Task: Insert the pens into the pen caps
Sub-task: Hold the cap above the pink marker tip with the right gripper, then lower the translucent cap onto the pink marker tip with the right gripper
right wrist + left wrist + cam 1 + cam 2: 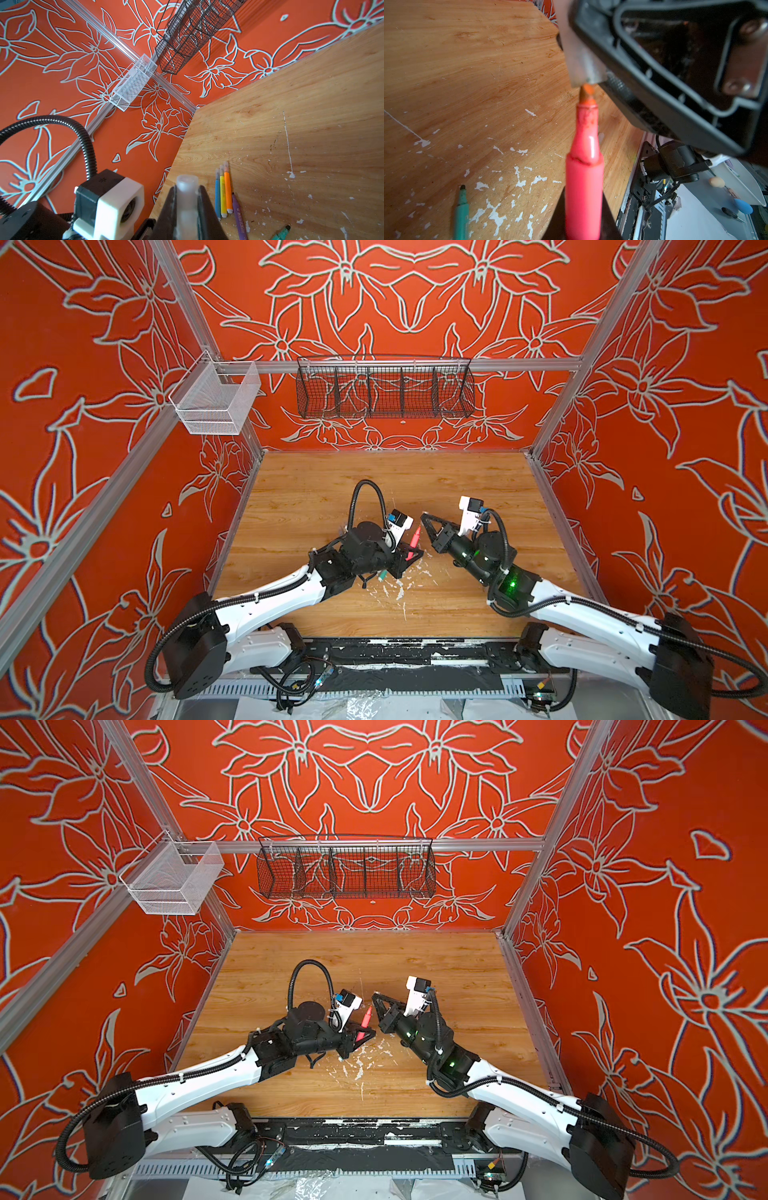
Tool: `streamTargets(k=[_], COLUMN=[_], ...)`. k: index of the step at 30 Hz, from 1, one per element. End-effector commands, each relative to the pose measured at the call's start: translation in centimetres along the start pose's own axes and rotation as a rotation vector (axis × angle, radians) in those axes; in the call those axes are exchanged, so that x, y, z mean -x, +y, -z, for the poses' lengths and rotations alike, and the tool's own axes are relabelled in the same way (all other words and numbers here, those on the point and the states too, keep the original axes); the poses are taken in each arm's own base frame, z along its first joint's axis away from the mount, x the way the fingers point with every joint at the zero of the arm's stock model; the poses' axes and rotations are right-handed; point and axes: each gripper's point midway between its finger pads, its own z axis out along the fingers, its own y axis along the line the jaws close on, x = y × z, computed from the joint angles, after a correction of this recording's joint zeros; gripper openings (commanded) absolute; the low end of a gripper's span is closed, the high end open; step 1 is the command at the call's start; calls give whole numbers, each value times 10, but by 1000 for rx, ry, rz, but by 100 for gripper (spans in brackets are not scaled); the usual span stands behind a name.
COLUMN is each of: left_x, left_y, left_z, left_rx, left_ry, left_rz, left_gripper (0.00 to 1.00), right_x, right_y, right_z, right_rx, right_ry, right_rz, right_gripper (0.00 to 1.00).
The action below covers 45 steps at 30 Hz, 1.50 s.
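- The left gripper [411, 552] is closed on the pink pen [414, 542]. It grips the pen low on the body, above the middle of the table [457, 481], with the tip pointing far and slightly right toward the right gripper [424, 516].
- The right gripper is closed on a clear cap [187, 193]. The cap sits between the two fingers [207, 212], and its rounded end stands out past them.
- In the left wrist view, the pink pen's orange-stained tip [587, 94] meets the cap's mouth. We cannot tell whether it has entered.
- The blue pen [217, 195], yellow pen [222, 193] and orange pen [228, 187] lie side by side on the table, touching. Each appears to have a clear cap on.
- The purple pen [239, 216] lies just beside them, and the green pen [282, 232] lies near. Both have bare dark tips.
- In both top views the left arm hides the row of pens. Only an end of the green pen shows, at the near side of that arm's wrist.
- The cap is too small to make out in the top views.
- The left gripper's fingers are blurred and cut off at the frame edge in its own wrist view.
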Motion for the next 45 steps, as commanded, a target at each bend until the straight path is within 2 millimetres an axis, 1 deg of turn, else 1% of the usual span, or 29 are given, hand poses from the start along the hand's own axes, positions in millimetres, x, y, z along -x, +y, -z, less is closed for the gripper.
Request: streamTargets(k=[1, 5, 10, 14, 19, 22, 25, 29, 34, 38, 45], left_x=[8, 8, 9, 9, 9, 10, 11, 12, 13, 15, 18], left_y=[-5, -6, -5, -5, -3, -1, -1, 0, 1, 7, 17], left_z=[4, 5, 5, 5, 6, 8, 11, 13, 14, 15, 17], left_rx=[-20, -20, -14, -15, -6, 7, 10, 13, 13, 6, -51], left_ry=[-34, -35, -38, -37, -41, -53, -67, -88, -96, -104, -110], left_rz=[-12, -14, -14, -14, -13, -7, -2, 4, 19, 63, 159], left_gripper=[0, 0, 0, 0, 0, 0, 0, 0, 0, 0, 0], right_x=[11, 11, 7, 3, 1, -6, -16, -38, -65, -82, -94], right_y=[19, 22, 27, 28, 27, 20, 12, 8, 19, 28, 35], right_z=[0, -2, -4, -3, 0, 2, 4, 5, 5, 11, 16], right_rx=[50, 58, 77, 80, 81, 61, 50, 57, 95, 123, 148], right_ry=[-32, -28, -8, -2, 0, 11, 31, 65, 111, 116, 111], right_rz=[-14, -17, -20, -18, -21, -30, -53, -75, -82, -80, -82], right_gripper=[0, 0, 0, 0, 0, 0, 0, 0, 0, 0, 0])
